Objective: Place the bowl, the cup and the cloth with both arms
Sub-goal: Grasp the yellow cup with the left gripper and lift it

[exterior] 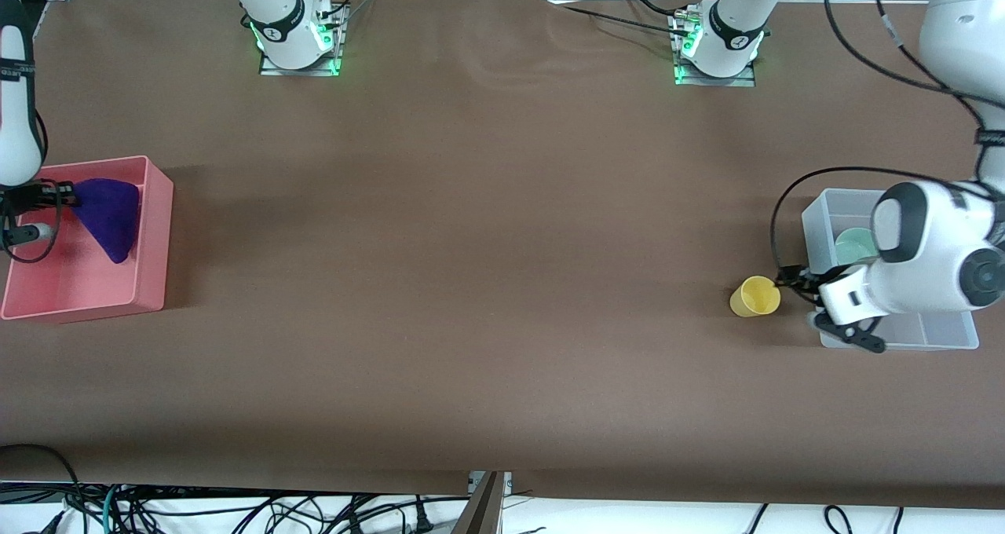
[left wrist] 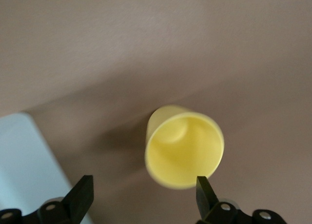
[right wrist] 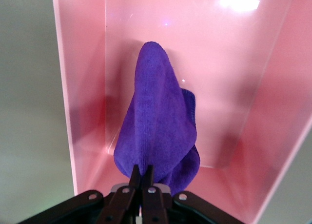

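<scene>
Front view: the right gripper [exterior: 69,196] holds the cloth [exterior: 110,216] over the pink bin [exterior: 153,235]. The cup [exterior: 755,296] lies on the table beside the clear bin [exterior: 816,220] containing the bowl [exterior: 852,245].

Left wrist view: the left gripper [left wrist: 144,194], fingers spread, approaches the cup [left wrist: 184,146] without touching.

Right wrist view: the fingers [right wrist: 141,185] pinch the cloth [right wrist: 158,121].

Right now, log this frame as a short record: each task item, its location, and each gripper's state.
cloth: hanging from the right gripper over the pink bin, at the right arm's end of the table
right gripper: shut on the cloth
cup: on the table, beside the clear bin
left gripper: open, fingers still short of the cup's rim, not closed on it
bowl: inside the clear bin, partly hidden by the left arm
task progress: bowl binned; cloth and cup not yet placed
</scene>
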You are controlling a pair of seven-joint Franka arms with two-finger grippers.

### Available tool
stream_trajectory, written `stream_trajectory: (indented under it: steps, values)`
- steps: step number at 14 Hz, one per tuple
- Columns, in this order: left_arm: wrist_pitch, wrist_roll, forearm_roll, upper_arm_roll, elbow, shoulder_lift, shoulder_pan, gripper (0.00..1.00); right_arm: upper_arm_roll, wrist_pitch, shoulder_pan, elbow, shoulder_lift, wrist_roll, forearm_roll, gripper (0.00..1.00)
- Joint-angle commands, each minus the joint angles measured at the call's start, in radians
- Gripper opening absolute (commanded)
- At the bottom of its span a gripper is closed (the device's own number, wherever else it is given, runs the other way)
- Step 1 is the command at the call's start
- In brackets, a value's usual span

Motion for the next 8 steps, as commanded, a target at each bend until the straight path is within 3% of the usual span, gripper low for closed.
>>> stream_trajectory:
  steps: [1,2,3,4,5,8]
  values:
    - [0.061,-0.005,-0.026,0.005,0.003,0.038,0.009,0.71,-0.005,0.041,0.001,-0.02,0.021,-0.026,0.043,0.0]
    - [0.068,-0.008,-0.026,0.005,-0.001,0.05,0.006,0.42,-0.005,0.053,0.001,-0.026,0.036,-0.026,0.06,0.0]
    - [0.069,-0.009,-0.026,0.005,-0.004,0.065,0.004,0.21,-0.005,0.058,0.001,-0.026,0.039,-0.026,0.073,0.46]
    - [0.072,-0.009,-0.026,0.006,-0.004,0.076,0.004,0.05,-0.005,0.055,0.001,-0.023,0.036,-0.026,0.08,0.99]
    - [0.072,-0.008,-0.026,0.006,-0.006,0.076,0.004,0.0,-0.005,0.046,0.001,-0.015,0.029,-0.026,0.083,1.0]
    - [0.066,-0.003,-0.02,0.005,-0.004,0.072,0.003,0.0,0.001,0.017,0.001,0.069,-0.014,-0.023,0.085,1.0]
